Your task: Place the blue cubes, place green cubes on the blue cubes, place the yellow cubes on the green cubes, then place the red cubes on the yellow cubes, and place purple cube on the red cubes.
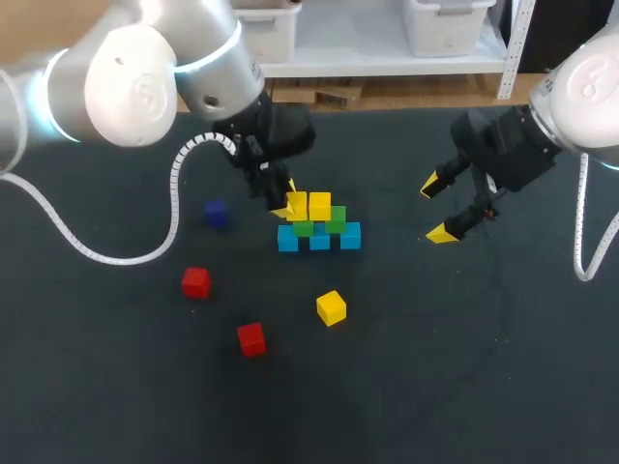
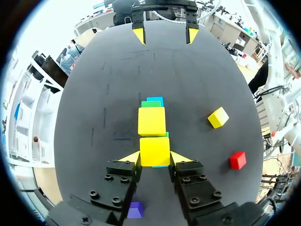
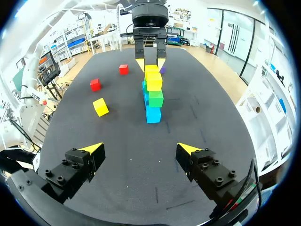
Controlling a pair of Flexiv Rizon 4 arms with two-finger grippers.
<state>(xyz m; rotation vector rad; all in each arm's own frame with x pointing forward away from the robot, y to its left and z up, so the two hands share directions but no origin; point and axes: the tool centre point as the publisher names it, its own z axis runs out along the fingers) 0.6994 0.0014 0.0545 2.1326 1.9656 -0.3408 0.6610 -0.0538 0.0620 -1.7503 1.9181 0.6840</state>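
Three blue cubes [image 1: 319, 239] lie in a row with two green cubes [image 1: 336, 218] on them. Two yellow cubes sit side by side on top; my left gripper [image 1: 286, 199] is shut on the left yellow cube [image 1: 297, 205]. In the left wrist view that held yellow cube [image 2: 154, 151] is pinched between both fingertips, with the second yellow cube [image 2: 151, 121] just ahead of it. My right gripper [image 1: 437, 209] hangs open and empty to the right of the stack [image 3: 153, 94], above the mat. A loose yellow cube [image 1: 331, 307], two red cubes [image 1: 195, 282] [image 1: 251, 338] and the purple cube [image 1: 216, 214] lie apart.
The dark mat [image 1: 464, 367] covers the table. My left arm's white cable [image 1: 174, 208] loops over the mat at the left, close to the purple cube. My right gripper [image 3: 141, 149] faces the stack across open mat, with my left gripper [image 3: 150, 61] behind it.
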